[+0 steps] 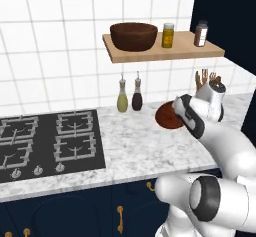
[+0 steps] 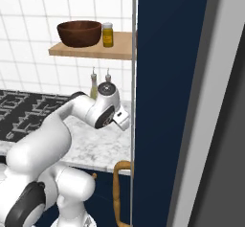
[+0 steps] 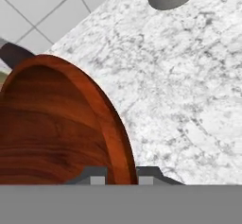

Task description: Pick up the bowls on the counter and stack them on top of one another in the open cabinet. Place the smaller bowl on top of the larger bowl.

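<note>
White-and-grey marbled desk (image 1: 130, 141) carried the shallow reddish-brown round bowl (image 3: 56, 124) — our fingers (image 3: 98, 176) straddled its rim, slightly parted, gripping nothing; we judged closing squarely best.

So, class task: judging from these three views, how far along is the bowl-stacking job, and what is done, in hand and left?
Done: the larger bowl sits on the open cabinet shelf, beside a jar.
In hand: the hand is at the smaller bowl on the counter, its fingertips straddling the rim; whether it grips cannot be told.
Left: lifting that bowl and setting it inside the larger one.
</note>
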You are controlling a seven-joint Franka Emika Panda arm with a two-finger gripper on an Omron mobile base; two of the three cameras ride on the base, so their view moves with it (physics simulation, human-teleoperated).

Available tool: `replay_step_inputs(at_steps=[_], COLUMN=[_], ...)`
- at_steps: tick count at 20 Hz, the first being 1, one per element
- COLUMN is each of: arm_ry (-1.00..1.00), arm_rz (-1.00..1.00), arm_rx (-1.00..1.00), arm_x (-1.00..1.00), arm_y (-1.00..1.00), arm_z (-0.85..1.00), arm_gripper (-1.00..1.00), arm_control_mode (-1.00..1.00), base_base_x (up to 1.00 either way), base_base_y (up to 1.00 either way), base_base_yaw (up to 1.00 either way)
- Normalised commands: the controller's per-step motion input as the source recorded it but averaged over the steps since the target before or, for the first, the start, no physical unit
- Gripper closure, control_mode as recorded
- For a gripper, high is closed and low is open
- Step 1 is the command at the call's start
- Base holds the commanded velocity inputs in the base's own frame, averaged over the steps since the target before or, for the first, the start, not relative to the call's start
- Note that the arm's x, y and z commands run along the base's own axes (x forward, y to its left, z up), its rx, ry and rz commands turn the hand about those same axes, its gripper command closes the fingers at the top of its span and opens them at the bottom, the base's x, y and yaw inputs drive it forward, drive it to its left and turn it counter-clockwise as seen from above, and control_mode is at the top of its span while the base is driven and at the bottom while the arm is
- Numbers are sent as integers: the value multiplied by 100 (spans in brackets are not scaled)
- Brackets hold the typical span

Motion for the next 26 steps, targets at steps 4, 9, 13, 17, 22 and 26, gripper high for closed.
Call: replay_step_inputs(at_steps=[4, 9, 13, 17, 22, 26], arm_ry=[-8, -11, -4, 0, -4, -9], arm_rz=[0, 0, 0, 0, 0, 0], arm_rx=[0, 0, -2, -1, 0, 0], arm_x=[-81, -73, -42, -31, -37, -31], arm_y=[0, 8, 37, 45, 42, 41], arm_z=[59, 66, 81, 93, 96, 88], arm_gripper=[100, 100, 100, 100, 100, 100], arm_control_mode=[-100, -100, -100, -100, -100, -100], base_base_x=[0, 0, 0, 0, 0, 0], base_base_y=[0, 0, 0, 0, 0, 0], base_base_yaw=[0, 0, 0, 0, 0, 0])
